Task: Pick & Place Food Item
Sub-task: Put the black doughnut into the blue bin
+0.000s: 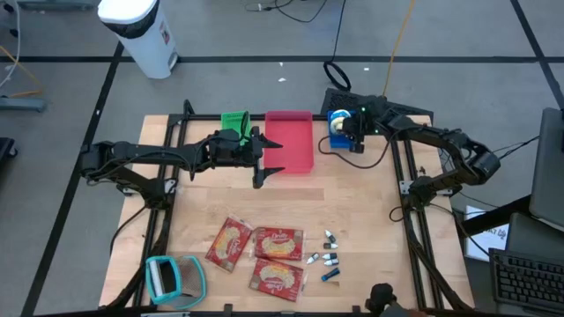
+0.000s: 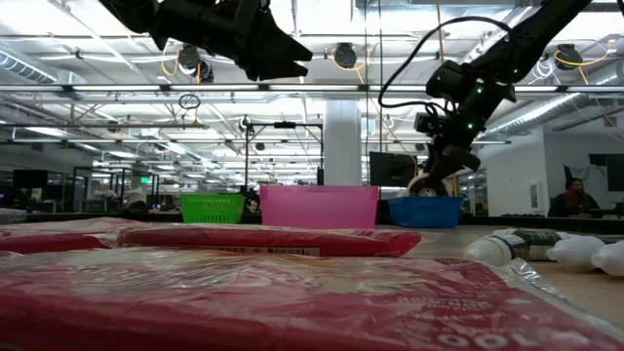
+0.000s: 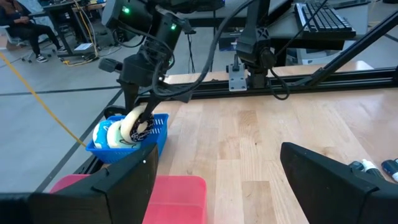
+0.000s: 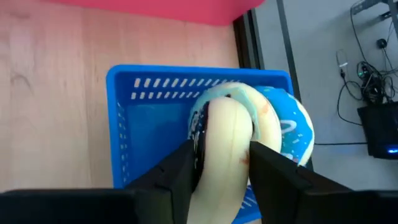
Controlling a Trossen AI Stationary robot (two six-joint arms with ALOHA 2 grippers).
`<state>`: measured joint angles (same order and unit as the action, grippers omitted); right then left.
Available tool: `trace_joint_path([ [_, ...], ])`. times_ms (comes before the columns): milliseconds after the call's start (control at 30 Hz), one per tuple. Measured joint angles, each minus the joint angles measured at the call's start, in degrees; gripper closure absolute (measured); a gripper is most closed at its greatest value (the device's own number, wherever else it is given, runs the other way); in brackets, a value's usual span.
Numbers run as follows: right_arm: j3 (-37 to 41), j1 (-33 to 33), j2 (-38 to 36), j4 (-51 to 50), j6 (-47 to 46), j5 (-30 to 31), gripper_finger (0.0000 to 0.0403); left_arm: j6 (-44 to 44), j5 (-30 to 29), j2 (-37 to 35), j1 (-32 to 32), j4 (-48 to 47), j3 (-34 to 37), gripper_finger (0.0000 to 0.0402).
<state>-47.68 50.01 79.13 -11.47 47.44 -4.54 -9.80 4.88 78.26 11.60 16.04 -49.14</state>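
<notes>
Cream doughnut: seen standing on edge inside blue basket, at far right corner of surface, leaning beside blue-frosted doughnut in same basket.

Wooden surface, framed by black rails.

Right arm reached in from right edge, right pincer down over blue basket. Fingers partly apart, one on each side of cream doughnut and against it; could not tell whether gripping or only touching.

Left arm stretched across from left edge, left pincer held above near-left edge of pink basket. Fingers spread wide, nothing between them.

Pink basket in middle of far row, green basket just beside it on left, blue basket close beside it on right.

Teal-framed object at near left corner.

Three red snack packets lay flat near front edge, touching or overlapping.

Cluster of small tubes just right of packets, one blue among pale ones.
</notes>
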Motion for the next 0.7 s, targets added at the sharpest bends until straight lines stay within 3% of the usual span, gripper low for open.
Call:
trace_joint_path([
  [267,0.0,-1.4,0.1,-1.2,-0.5,-5.9,0.0322,0.0,0.0,0.0,0.0,0.0,0.0,0.0066],
  [533,0.0,-1.3,0.2,-2.2,-0.7,-6.2,0.0389,0.0,-0.1,0.0,0.0,0.0,0.0,0.0066],
  [700,1.4,-1.3,0.2,-2.4,0.3,-5.8,0.0383,0.0,-0.1,0.0,0.0,0.0,0.0,0.0066],
])
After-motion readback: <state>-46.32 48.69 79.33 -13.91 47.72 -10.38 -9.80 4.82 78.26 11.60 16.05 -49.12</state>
